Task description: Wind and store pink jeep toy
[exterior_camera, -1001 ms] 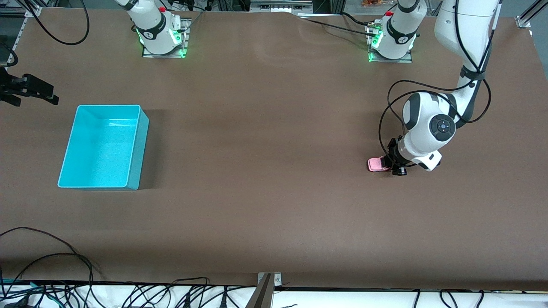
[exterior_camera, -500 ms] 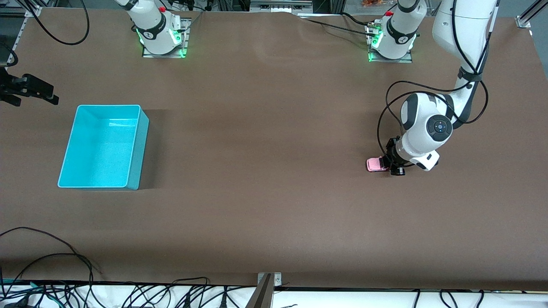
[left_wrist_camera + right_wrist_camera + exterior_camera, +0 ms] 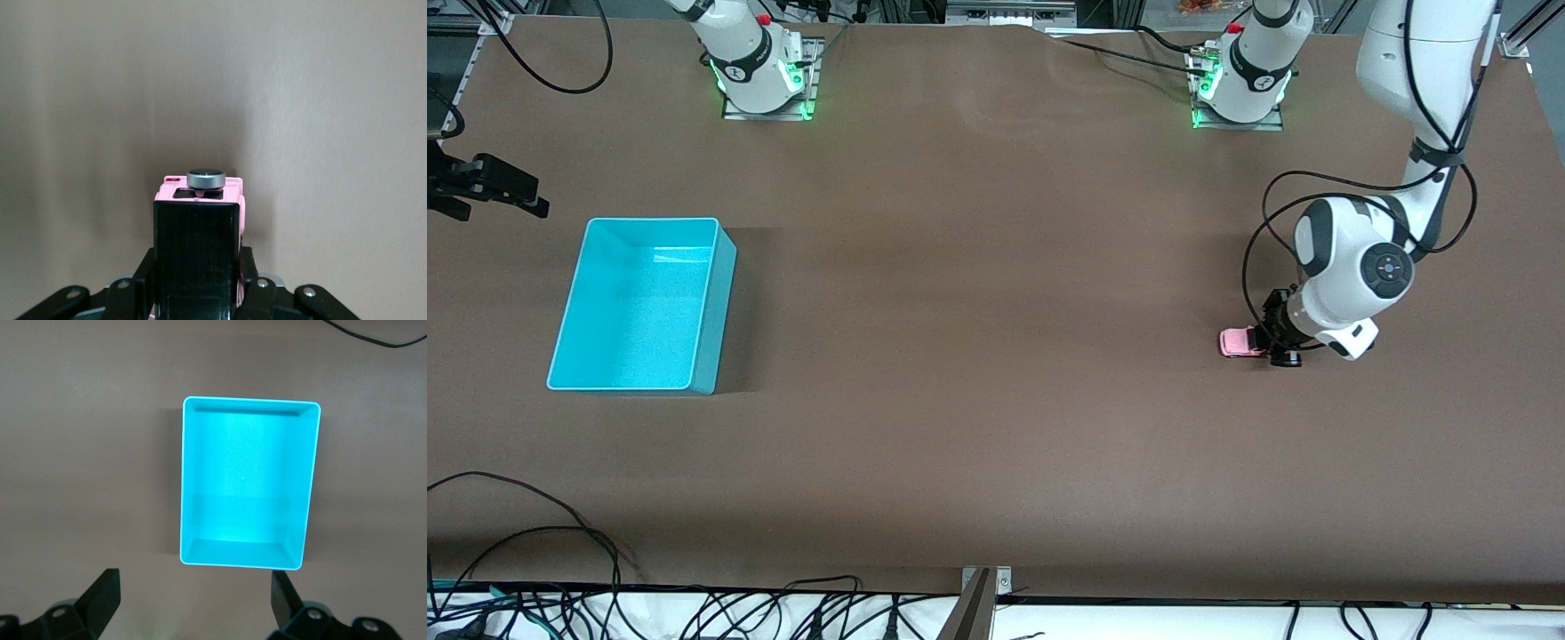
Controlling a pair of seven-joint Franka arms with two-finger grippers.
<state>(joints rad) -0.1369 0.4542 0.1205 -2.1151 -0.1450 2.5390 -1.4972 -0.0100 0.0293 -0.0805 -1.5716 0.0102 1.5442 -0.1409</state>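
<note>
Left end effector [image 3: 1270,345] gripping pink jeep toy [image 3: 1238,342] on table, right end effector [image 3: 193,600] open above turquoise bin [image 3: 711,293].

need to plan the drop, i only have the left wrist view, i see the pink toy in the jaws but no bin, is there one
Observer: Yes, a turquoise bin sits toward the right arm's end of the table, nothing visible inside it.
Operator: is my toy on the table or in the air
Observer: From the front, the pink jeep toy appears to rest on the table at the left arm's end, with the left gripper shut on it.
Operator: where's the other arm
Observer: The right gripper waits open, up over the bin.
</note>
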